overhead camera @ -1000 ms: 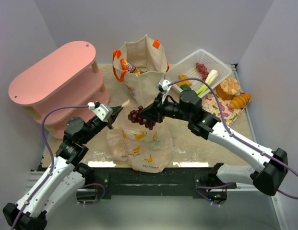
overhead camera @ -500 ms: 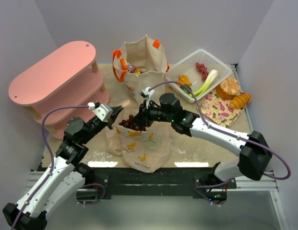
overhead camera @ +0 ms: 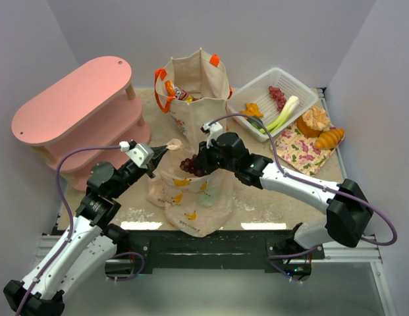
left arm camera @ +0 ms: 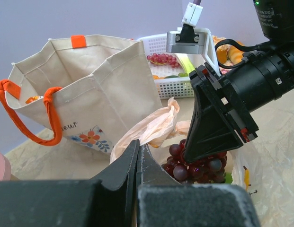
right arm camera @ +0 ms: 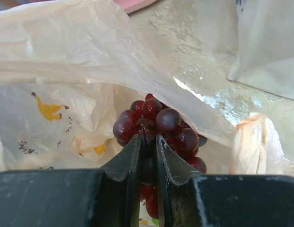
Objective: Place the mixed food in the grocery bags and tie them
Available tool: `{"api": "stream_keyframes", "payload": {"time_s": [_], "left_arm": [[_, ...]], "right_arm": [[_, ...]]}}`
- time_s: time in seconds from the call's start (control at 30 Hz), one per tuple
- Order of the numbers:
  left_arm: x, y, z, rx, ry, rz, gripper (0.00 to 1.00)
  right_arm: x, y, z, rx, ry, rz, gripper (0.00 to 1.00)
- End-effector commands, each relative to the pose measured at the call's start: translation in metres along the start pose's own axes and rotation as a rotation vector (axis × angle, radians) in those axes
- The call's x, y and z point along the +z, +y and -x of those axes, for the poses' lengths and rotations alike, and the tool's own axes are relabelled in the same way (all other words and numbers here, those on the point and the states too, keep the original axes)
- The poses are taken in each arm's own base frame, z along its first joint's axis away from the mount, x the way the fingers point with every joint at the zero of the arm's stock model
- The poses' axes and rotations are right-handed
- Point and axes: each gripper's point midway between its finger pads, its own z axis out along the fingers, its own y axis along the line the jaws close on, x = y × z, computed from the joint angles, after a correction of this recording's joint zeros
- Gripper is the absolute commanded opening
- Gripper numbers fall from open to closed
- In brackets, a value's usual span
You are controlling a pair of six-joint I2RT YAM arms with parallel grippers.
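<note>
My right gripper [overhead camera: 196,162] [right arm camera: 147,138] is shut on a bunch of dark grapes [overhead camera: 189,165] [right arm camera: 158,124] [left arm camera: 196,161] and holds it in the open mouth of the peach plastic bag [overhead camera: 191,197] [right arm camera: 57,71]. My left gripper [overhead camera: 163,150] [left arm camera: 138,144] is shut on the bag's handle [overhead camera: 174,143] [left arm camera: 156,125] and holds it up. The beige tote [overhead camera: 194,92] [left arm camera: 85,90] with orange handles stands behind, with snack packets [overhead camera: 176,92] inside. Leek [overhead camera: 284,112], red grapes [overhead camera: 277,96] and orange pieces [overhead camera: 253,109] lie in the white basket [overhead camera: 303,87]. Bread [overhead camera: 329,138] lies on the floral mat.
A pink three-tier shelf [overhead camera: 76,105] stands at the left. The floral mat [overhead camera: 298,150] lies at the right with a round beige food item [overhead camera: 315,120] on it. Grey walls close in the table on three sides.
My right gripper has carried the grapes down from above the plastic bag into its mouth. The bag has bulged and shifted. My left gripper has kept hold of the handle.
</note>
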Motion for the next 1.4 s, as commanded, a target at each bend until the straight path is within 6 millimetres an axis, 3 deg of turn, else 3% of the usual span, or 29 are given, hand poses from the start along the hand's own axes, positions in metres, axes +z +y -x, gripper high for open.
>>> {"api": "stream_keyframes", "payload": {"time_s": [0.0,0.1,0.23,0.3,0.4,0.47,0.5,0.6,0.63,0.7,0.73,0.8,0.87,0.9,0.97,1.0,1.03,1.07,1.1,1.13,1.17,1.2,1.27,1.33,1.37], "left_arm": [[0.002,-0.001,0.013,0.02,-0.051,-0.01,0.0],[0.002,-0.001,0.013,0.02,-0.049,-0.009,0.0],[0.002,-0.001,0.012,0.019,-0.046,-0.011,0.0],[0.003,-0.001,0.01,0.019,-0.042,-0.01,0.0],[0.003,-0.001,0.01,0.019,-0.04,-0.009,0.0],[0.003,0.0,0.011,0.019,-0.041,-0.007,0.0],[0.003,-0.001,0.01,0.019,-0.04,-0.007,0.0],[0.003,0.0,0.01,0.022,-0.038,-0.006,0.0],[0.003,0.001,0.01,0.021,-0.039,-0.003,0.0],[0.002,0.0,0.011,0.023,-0.042,-0.002,0.0],[0.002,0.001,0.011,0.021,-0.042,-0.001,0.0],[0.002,0.001,0.011,0.023,-0.042,-0.001,0.0],[0.002,0.002,0.012,0.025,-0.042,0.005,0.0],[0.002,0.002,0.012,0.026,-0.041,0.005,0.0],[0.001,0.002,0.012,0.026,-0.04,0.01,0.0],[0.001,0.003,0.011,0.027,-0.04,0.011,0.0],[0.001,0.003,0.01,0.027,-0.038,0.014,0.0],[0.001,0.004,0.009,0.027,-0.035,0.015,0.0],[0.002,0.003,0.009,0.025,-0.032,0.013,0.0],[0.003,0.003,0.008,0.026,-0.031,0.013,0.0],[0.004,0.003,0.006,0.026,-0.023,0.012,0.0],[0.004,0.003,0.006,0.025,-0.021,0.01,0.0],[0.005,0.003,0.004,0.022,-0.015,0.006,0.0],[0.005,0.003,0.004,0.023,-0.014,0.006,0.0],[0.006,0.003,0.003,0.022,-0.011,0.007,0.0]], "right_arm": [[-0.001,0.008,0.004,0.008,-0.005,0.021,0.0],[-0.001,0.027,-0.004,-0.014,0.031,0.111,0.04],[-0.01,0.045,0.001,-0.055,0.029,0.168,0.58],[-0.019,0.045,0.009,-0.064,0.012,0.163,0.71],[-0.04,0.046,0.033,-0.095,-0.041,0.135,0.77],[-0.055,0.031,0.046,-0.11,-0.066,0.044,0.79],[-0.062,0.02,0.061,-0.113,-0.102,-0.031,0.79],[-0.084,-0.014,0.082,-0.108,-0.133,-0.138,0.77],[-0.091,-0.039,0.092,-0.081,-0.15,-0.177,0.75],[-0.099,-0.069,0.104,-0.047,-0.177,-0.23,0.73],[-0.107,-0.099,0.115,-0.035,-0.194,-0.29,0.73],[-0.105,-0.133,0.127,-0.033,-0.181,-0.376,0.73],[-0.105,-0.185,0.134,-0.009,-0.155,-0.51,0.73],[-0.088,-0.212,0.136,0.006,-0.113,-0.554,0.71],[-0.086,-0.258,0.14,0.029,-0.087,-0.664,0.7],[-0.083,-0.274,0.157,0.007,-0.101,-0.699,0.7],[-0.066,-0.305,0.144,0.017,-0.04,-0.732,0.7],[-0.056,-0.32,0.142,0.012,-0.014,-0.746,0.7],[-0.056,-0.329,0.169,-0.024,-0.049,-0.763,0.71],[-0.035,-0.356,0.147,-0.019,0.029,-0.779,0.71],[-0.029,-0.367,0.149,-0.047,0.043,-0.794,0.71],[-0.03,-0.376,0.171,-0.093,0.018,-0.827,0.71],[-0.01,-0.408,0.15,-0.115,0.096,-0.867,0.71],[-0.01,-0.429,0.158,-0.178,0.106,-0.943,0.71],[0.002,-0.446,0.14,-0.19,0.157,-0.966,0.71]]}}
